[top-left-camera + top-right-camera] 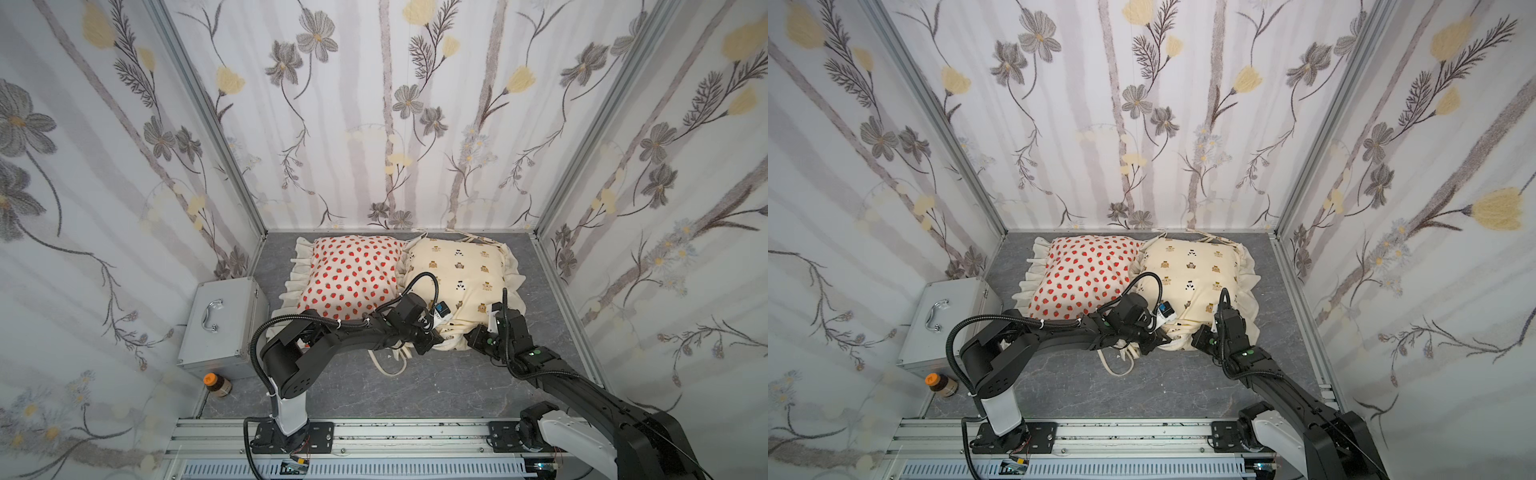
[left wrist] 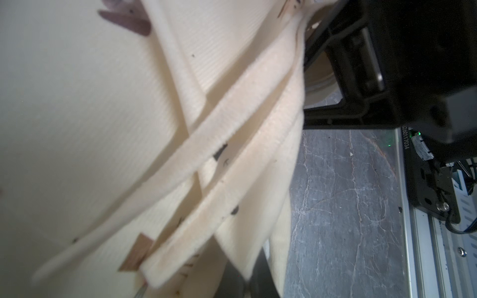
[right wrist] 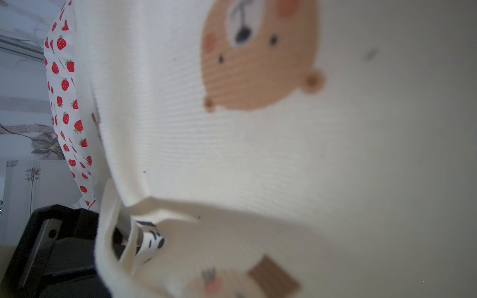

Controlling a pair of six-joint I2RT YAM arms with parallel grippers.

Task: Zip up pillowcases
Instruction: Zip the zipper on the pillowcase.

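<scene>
Two stuffed pillowcases lie side by side at the back of the grey floor in both top views. The strawberry pillowcase (image 1: 353,270) (image 1: 1084,274) is on the left, the cream bear pillowcase (image 1: 461,266) (image 1: 1196,266) on the right. My left gripper (image 1: 432,338) (image 1: 1152,345) is shut on the bear pillowcase's bunched near edge. In the left wrist view, cream fabric and ties (image 2: 206,129) hang between its dark fingers (image 2: 260,283). My right gripper (image 1: 467,336) (image 1: 1194,340) is pressed into the same edge just to the right, shut on the fabric. Bear-print cloth (image 3: 258,154) fills the right wrist view and hides its jaws. No zipper shows.
A silver metal case (image 1: 224,320) with a handle stands at the left wall. A brown bottle with an orange cap (image 1: 218,384) stands in front of it. A loose cream tie (image 1: 386,365) loops on the floor below the left gripper. The aluminium rail (image 1: 374,436) runs along the front.
</scene>
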